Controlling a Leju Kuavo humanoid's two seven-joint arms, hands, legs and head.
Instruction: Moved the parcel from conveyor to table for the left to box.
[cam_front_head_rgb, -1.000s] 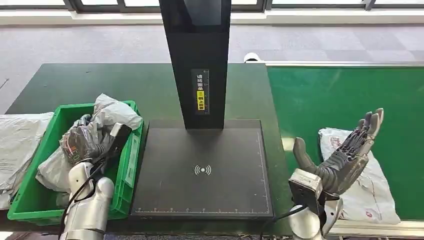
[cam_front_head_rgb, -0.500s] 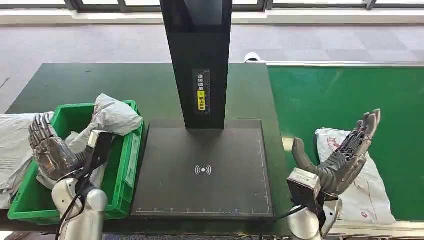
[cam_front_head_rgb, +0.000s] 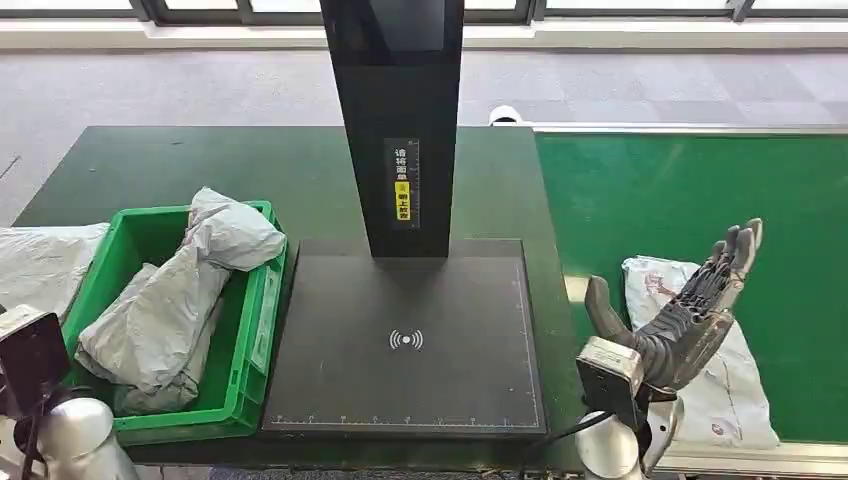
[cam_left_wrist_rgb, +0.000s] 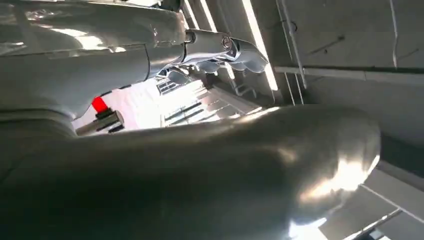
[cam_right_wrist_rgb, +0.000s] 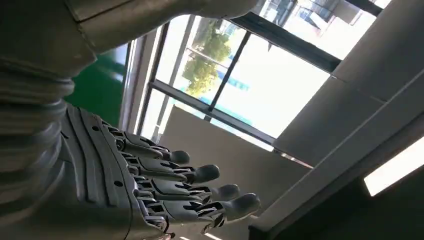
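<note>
Parcel (cam_front_head_rgb: 700, 350) flat on green conveyor (cam_front_head_rgb: 690, 190), near right, partly behind right hand (cam_front_head_rgb: 685, 315). Right hand raised above it, palm up, fingers (cam_right_wrist_rgb: 200, 192) apart, holding nothing. Left hand: finger state cannot tell. Green bin (cam_front_head_rgb: 255, 310) at left already holds grey bags (cam_front_head_rgb: 180, 295). Step: pre-grasp at conveyor. Next move likely calls for turning palm down, lowering onto parcel, closing fingers, then carrying left to scanner pad (cam_front_head_rgb: 405, 340) on table (cam_front_head_rgb: 300, 170).

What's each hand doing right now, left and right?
Left hand: cannot be told; just the wrist camera block at the head view's lower left corner.
Right hand: open, fingers spread, holding nothing, raised in front of the parcel on the conveyor.
</note>
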